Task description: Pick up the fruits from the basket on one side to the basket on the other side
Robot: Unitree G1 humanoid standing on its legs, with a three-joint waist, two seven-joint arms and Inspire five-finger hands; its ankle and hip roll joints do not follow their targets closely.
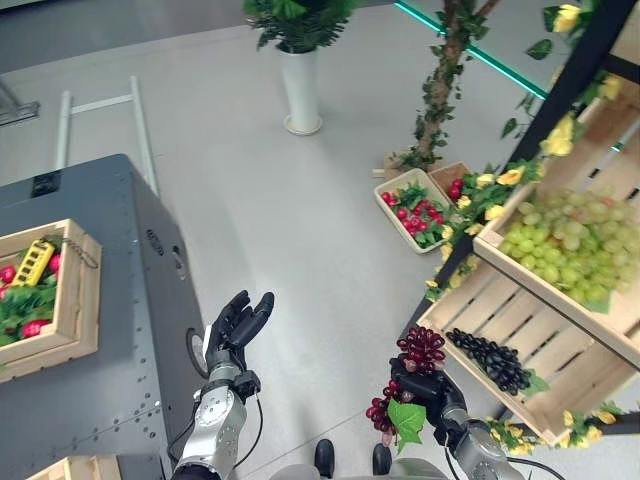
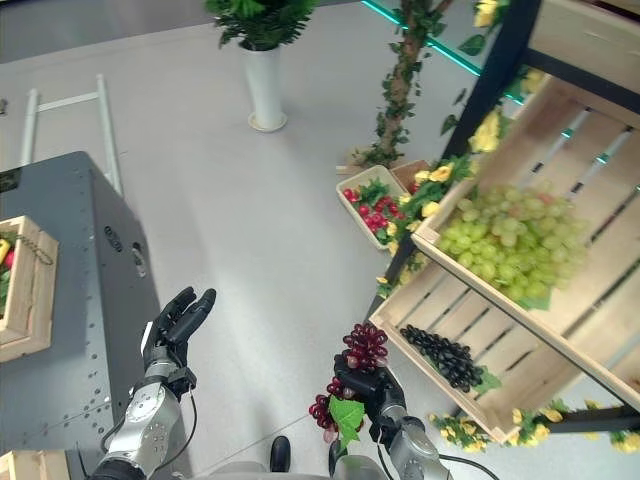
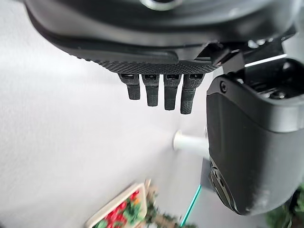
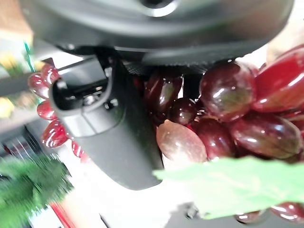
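Note:
A bunch of dark red grapes (image 1: 421, 346) with a green leaf (image 1: 406, 420) is held in my right hand (image 1: 432, 388), low in front of the slanted wooden shelf. In the right wrist view the thumb (image 4: 111, 133) and fingers curl round the glossy grapes (image 4: 237, 109). The shelf's lower crate (image 1: 470, 310) holds black grapes (image 1: 490, 362), and the upper crate (image 1: 620, 130) holds green grapes (image 1: 568, 240). My left hand (image 1: 238, 322) is raised beside the grey table with its fingers (image 3: 156, 92) straight and nothing in it. A wooden crate (image 1: 78, 300) with red fruits sits on that table at the left.
The grey table (image 1: 110, 390) fills the lower left. On the floor near the shelf is a small crate (image 1: 392, 183) of red fruit. A white vase (image 1: 301, 90) with a plant and a vine-wrapped trunk (image 1: 440, 90) stand further back. Open floor lies between table and shelf.

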